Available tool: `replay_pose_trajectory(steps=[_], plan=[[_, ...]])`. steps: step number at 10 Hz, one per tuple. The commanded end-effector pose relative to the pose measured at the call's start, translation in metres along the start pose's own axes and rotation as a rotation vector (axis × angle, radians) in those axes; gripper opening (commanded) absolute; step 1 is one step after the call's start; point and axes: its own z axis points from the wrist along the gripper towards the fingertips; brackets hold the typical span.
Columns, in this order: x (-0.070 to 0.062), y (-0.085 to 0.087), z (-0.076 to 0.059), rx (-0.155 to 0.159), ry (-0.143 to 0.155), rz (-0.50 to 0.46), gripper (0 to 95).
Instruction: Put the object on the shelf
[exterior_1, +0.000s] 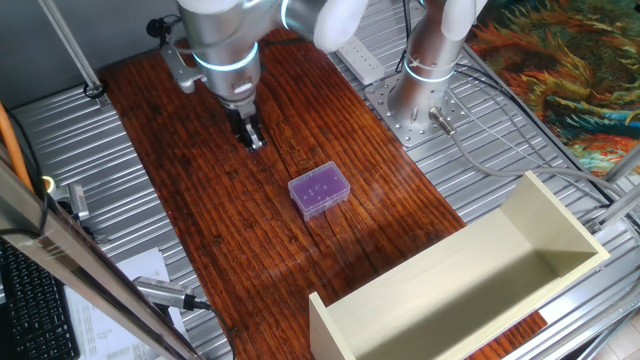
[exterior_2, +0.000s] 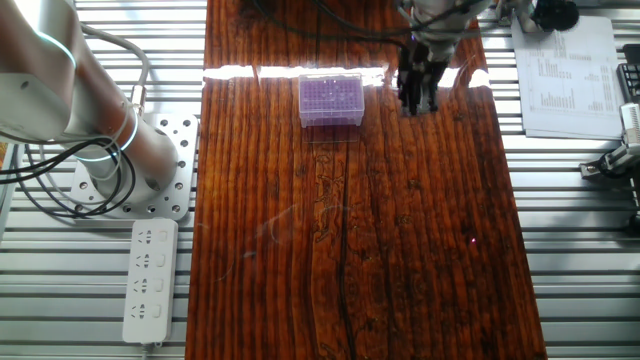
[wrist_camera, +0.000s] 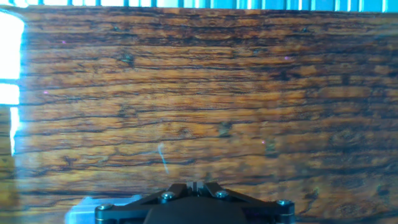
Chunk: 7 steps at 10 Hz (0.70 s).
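Arm upright over wooden table (exterior_1: 200, 210), gripper (exterior_1: 252, 138) pointing down, fingers closed, empty, beside purple box (exterior_1: 320, 191)

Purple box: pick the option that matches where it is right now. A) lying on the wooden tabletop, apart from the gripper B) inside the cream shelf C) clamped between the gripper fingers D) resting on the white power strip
A: the purple box lies flat on the wooden tabletop, with bare wood between it and the gripper, and the cream shelf holds nothing.
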Motion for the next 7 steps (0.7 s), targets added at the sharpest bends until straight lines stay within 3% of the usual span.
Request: replay_pose_trajectory(steps=[1,4,7], plan=[[-0.0002,0.0003,0.0001,0.000,0.001,0.023,0.0],[-0.0002,0.0003,0.0001,0.015,-0.015,-0.024,0.0],[-0.0002,0.0003,0.0001,-0.002,-0.006,-0.103,0.0]])
